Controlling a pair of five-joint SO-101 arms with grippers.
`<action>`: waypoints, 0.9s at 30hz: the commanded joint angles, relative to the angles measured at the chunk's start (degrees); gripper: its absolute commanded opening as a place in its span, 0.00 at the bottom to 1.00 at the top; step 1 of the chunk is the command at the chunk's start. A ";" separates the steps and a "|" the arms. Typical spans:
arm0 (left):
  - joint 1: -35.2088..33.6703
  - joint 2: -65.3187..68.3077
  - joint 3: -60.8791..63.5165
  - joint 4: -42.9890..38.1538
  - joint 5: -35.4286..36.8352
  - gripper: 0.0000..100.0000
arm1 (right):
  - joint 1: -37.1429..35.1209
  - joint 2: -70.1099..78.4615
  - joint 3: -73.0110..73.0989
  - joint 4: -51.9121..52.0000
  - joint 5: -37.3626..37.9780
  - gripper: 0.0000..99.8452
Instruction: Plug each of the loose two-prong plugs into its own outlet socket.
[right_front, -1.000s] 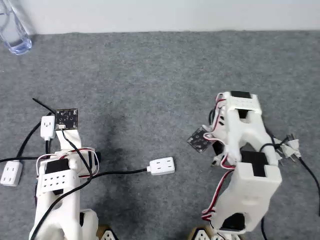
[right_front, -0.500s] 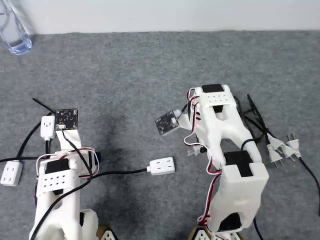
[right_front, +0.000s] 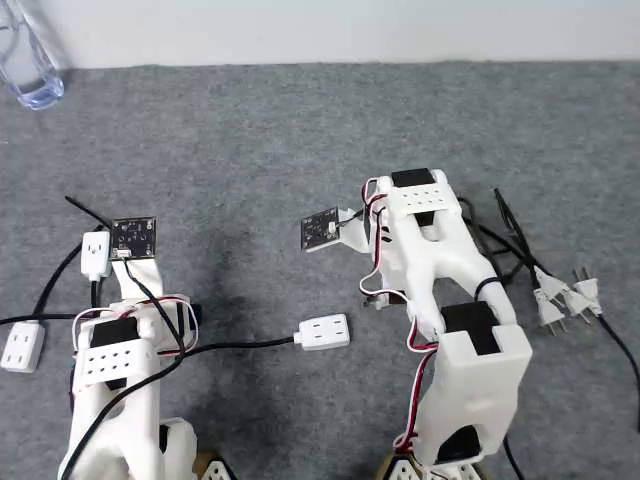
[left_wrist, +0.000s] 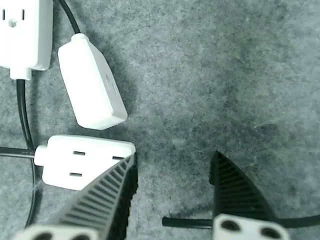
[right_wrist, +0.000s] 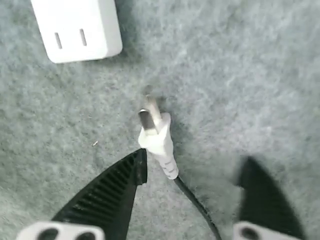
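Pick-up looked in hand: right gripper (right_wrist: 195, 162) hung jaws apart over a loose two-prong plug (right_wrist: 157, 137) on the carpet (right_wrist: 250, 75), outlet socket (right_front: 324, 331) at its 8 o'clock in the high view; next probably clamping the plug body.

A: clearance at left tool (left_wrist: 172, 172)?
B: jaws apart. one side crowded: slotted socket (left_wrist: 85, 161) right at a fingertip, side-on socket (left_wrist: 92, 85) just past it, third socket (left_wrist: 22, 30) beside that. black cable (left_wrist: 187, 221) runs across below the jaws. other side bare tabletop (left_wrist: 240, 75).
A: right tool (right_wrist: 195, 160)?
B: jaws wide, loose plug (right_wrist: 157, 137) lying in the gap, nearer one finger. middle socket (right_wrist: 77, 27) just ahead of its prongs, bare strip between. outboard of that arm: cable tangle (right_front: 500, 230) and three more plugs (right_front: 548, 300). far half open except clear bottle (right_front: 28, 70) in the corner.
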 joint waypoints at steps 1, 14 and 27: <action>0.44 -1.14 -0.22 -1.49 0.62 0.23 | -0.22 -5.85 -3.25 2.07 0.88 0.43; 0.44 -1.14 -0.13 -1.49 0.62 0.23 | 2.07 -21.32 15.82 11.47 15.74 0.24; 0.44 -1.14 -0.13 -1.49 0.62 0.23 | 0.92 -14.46 19.52 -0.75 15.56 0.01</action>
